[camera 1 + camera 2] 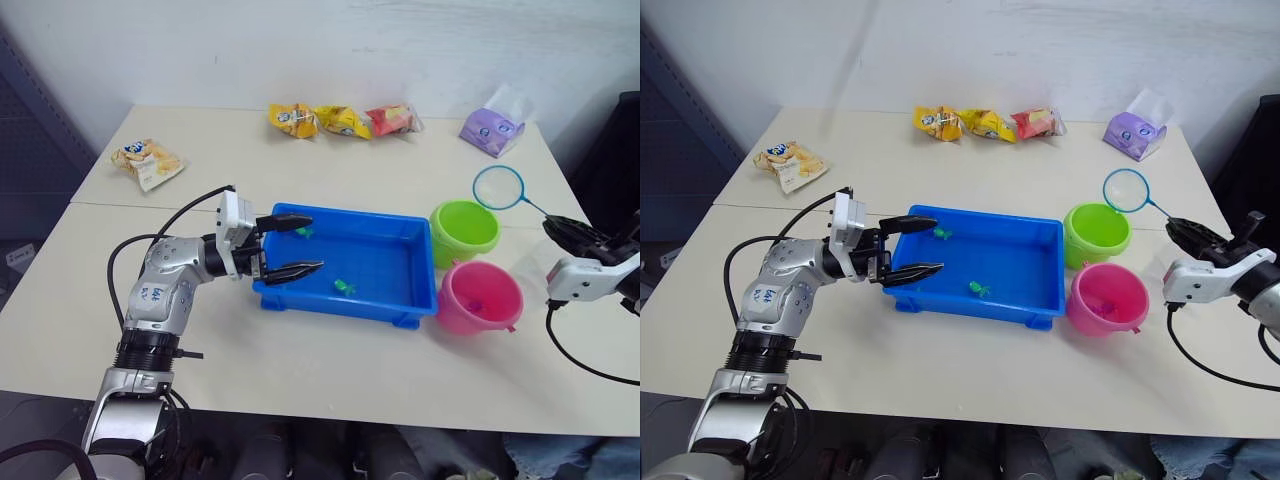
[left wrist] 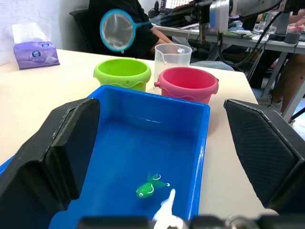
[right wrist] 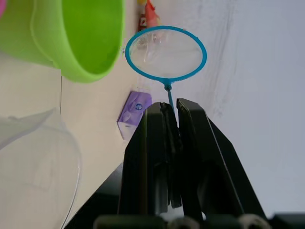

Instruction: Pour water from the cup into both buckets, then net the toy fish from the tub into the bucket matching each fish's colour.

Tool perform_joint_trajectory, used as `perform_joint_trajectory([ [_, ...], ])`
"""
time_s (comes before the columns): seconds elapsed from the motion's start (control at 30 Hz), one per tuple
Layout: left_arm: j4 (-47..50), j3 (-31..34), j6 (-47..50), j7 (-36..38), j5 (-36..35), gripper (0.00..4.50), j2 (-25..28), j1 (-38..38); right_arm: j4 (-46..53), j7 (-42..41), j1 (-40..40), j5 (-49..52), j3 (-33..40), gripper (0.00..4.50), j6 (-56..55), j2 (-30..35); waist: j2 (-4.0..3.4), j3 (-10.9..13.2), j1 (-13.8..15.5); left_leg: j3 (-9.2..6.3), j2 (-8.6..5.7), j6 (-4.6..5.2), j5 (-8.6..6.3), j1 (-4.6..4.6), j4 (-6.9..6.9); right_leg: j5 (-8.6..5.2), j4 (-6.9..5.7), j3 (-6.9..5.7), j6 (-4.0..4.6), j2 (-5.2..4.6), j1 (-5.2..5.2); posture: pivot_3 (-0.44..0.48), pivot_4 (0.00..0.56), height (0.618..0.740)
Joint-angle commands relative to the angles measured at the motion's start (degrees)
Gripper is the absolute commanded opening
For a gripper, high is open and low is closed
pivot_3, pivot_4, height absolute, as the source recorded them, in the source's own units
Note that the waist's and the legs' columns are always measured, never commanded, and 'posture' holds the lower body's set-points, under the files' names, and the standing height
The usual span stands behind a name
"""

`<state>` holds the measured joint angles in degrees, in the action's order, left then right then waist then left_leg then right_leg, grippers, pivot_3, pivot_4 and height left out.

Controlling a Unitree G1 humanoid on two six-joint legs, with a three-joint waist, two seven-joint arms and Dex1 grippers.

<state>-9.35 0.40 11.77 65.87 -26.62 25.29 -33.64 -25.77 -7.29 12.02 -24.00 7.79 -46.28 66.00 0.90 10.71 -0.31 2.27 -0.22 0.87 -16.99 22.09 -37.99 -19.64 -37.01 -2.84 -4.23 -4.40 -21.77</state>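
Left fingers point(image 1: 300, 246) gape wide over the tub's point(image 1: 385, 307) rim; right fingers point(image 3: 174, 138) clamp the net point(image 3: 165, 52) handle.

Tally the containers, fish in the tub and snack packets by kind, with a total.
Buckets: 2, green, pink
Tub: 1
Cup: 1
Green fish in tub: 2
Snack packets: 4
Total: 10
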Motion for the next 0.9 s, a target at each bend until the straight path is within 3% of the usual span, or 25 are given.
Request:
perform_joint_trajectory([
  [0.03, 1.03, 1.47, -0.90, 0.24, -0.10, 4.49, 1.65, -0.59, 11.42, -20.80, -2.50, 33.29, -0.65, 0.00, 8.83, -3.08, 0.03, 0.02, -0.13, -0.03, 0.05, 0.00, 0.00, -0.04, 0.00, 0.00, 0.05, -0.03, 0.00, 0.06, 0.11, 0.000, 0.150, 0.740],
  [0.1, 0.59, 2.24, -0.89, 0.62, -0.04, 4.49, 3.11, 0.10, 21.87, -28.92, -3.13, 47.41, -1.22, 0.00, 23.12, -3.71, 0.02, 0.02, -0.12, -0.05, 0.07, 0.01, -0.01, -0.15, 0.00, 0.00, 0.07, -0.04, 0.00, 0.08, 0.24, 0.000, 0.150, 0.740],
  [0.17, 0.17, 2.78, -0.78, 1.08, -0.09, 4.49, 4.50, 0.72, 29.10, -33.90, -2.55, 53.00, -2.89, 0.00, 33.65, -3.13, 0.01, 0.02, -0.12, -0.06, 0.08, 0.03, -0.02, -0.16, -0.01, 0.01, 0.00, -0.03, -0.01, 0.05, 0.24, 0.000, 0.150, 0.740],
  [0.33, 0.14, 4.15, 1.94, 3.83, -2.00, 4.49, 8.49, 2.56, 38.01, -42.03, 2.01, 49.14, -10.91, 0.00, 48.25, -1.85, 0.01, 0.02, 0.15, -0.18, 0.08, 0.14, -0.09, -0.16, -0.04, 0.00, 0.07, -0.11, 0.00, -0.04, 0.26, 0.000, 0.150, 0.740],
  [0.47, 1.57, 4.86, 4.13, 6.42, -3.05, 4.49, 11.86, 4.78, 34.26, -43.58, 7.48, 33.68, -16.02, 0.00, 43.18, -2.34, 0.01, 0.02, 0.16, -0.19, 0.01, 0.19, -0.14, -0.02, -0.04, 0.00, 0.13, -0.11, 0.00, -0.13, 0.14, 0.000, 0.150, 0.740],
  [0.67, 3.95, 5.61, 3.30, 6.55, -3.00, 4.49, 12.80, 7.12, 29.30, -46.84, 12.74, 27.34, -18.53, 0.00, 39.60, -6.42, 0.01, 0.02, 0.20, -0.20, -0.01, 0.20, -0.16, 0.01, -0.04, 0.00, 0.19, -0.14, 0.00, -0.15, 0.14, 0.000, 0.150, 0.740],
  [0.8, 2.49, 6.65, -5.83, 6.40, 0.85, 4.49, 13.46, 9.44, 25.47, -50.18, 18.02, 22.85, -22.82, 0.00, 38.99, -10.71, 0.01, 0.02, -0.39, -0.17, -0.01, 0.20, -0.16, -0.01, -0.06, 0.00, 0.12, -0.12, 0.00, -0.14, 0.13, 0.000, 0.150, 0.740],
  [0.9, 1.18, 7.19, -7.10, 7.60, 1.00, 4.49, 14.91, 10.25, 23.89, -52.11, 20.28, 21.72, -24.44, 0.00, 38.86, -13.72, 0.01, 0.03, -0.80, -0.18, 0.01, 0.16, -0.14, -0.03, -0.06, 0.00, 0.06, -0.13, 0.00, -0.12, 0.11, 0.000, 0.150, 0.740],
])
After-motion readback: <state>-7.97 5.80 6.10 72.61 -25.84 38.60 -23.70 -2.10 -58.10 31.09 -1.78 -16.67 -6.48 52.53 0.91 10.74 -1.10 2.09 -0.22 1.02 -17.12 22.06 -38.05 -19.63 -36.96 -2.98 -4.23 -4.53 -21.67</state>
